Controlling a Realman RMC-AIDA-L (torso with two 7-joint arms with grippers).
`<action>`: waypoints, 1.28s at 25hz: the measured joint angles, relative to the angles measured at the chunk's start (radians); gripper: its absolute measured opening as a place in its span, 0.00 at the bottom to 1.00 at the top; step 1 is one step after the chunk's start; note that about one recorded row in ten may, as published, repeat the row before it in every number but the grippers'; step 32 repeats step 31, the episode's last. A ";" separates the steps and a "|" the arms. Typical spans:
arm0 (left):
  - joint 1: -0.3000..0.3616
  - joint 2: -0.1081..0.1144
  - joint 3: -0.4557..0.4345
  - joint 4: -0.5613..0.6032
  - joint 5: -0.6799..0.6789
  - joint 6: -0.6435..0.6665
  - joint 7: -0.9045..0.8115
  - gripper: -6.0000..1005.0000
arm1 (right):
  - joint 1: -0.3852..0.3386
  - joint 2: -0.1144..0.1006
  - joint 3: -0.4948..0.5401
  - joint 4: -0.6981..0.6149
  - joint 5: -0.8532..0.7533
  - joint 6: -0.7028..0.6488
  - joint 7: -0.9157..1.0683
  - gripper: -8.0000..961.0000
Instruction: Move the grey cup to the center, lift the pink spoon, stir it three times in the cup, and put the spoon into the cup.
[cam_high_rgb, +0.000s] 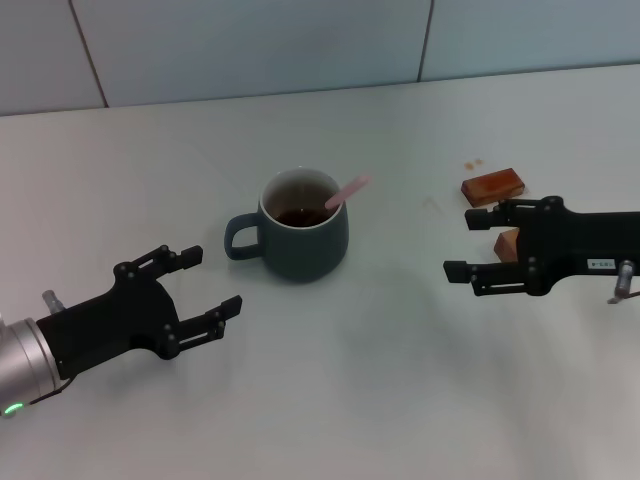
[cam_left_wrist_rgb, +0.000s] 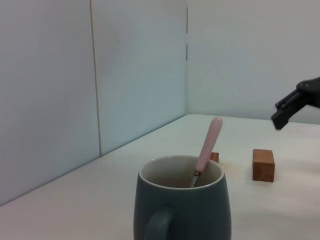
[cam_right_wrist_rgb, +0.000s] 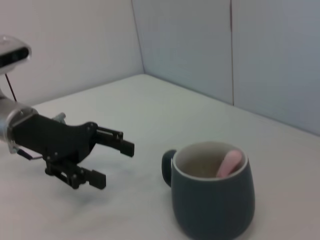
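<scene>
Soft, even light falls from overhead, a bit dim and cool. The grey cup (cam_high_rgb: 304, 226) throws only a faint shadow onto the table (cam_high_rgb: 380, 380) toward the right gripper (cam_high_rgb: 467, 245). No glare anywhere. Close to the left wrist the cup looks slightly soft; the far wall is smooth and flat.

table (cam_high_rgb: 380, 400): white, matte | wall (cam_high_rgb: 250, 45): pale panels, dark vertical seams | light: soft, even
</scene>
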 joint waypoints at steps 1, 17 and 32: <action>0.000 0.000 0.000 0.000 0.000 0.000 0.000 0.81 | 0.009 0.001 0.004 0.009 -0.009 0.005 -0.002 0.83; -0.009 -0.001 0.009 -0.001 0.000 -0.004 -0.021 0.81 | 0.028 -0.001 0.022 0.059 -0.032 0.026 0.018 0.83; 0.000 0.000 0.009 -0.001 -0.002 0.000 -0.023 0.81 | 0.027 0.009 0.025 0.060 -0.028 0.035 0.015 0.83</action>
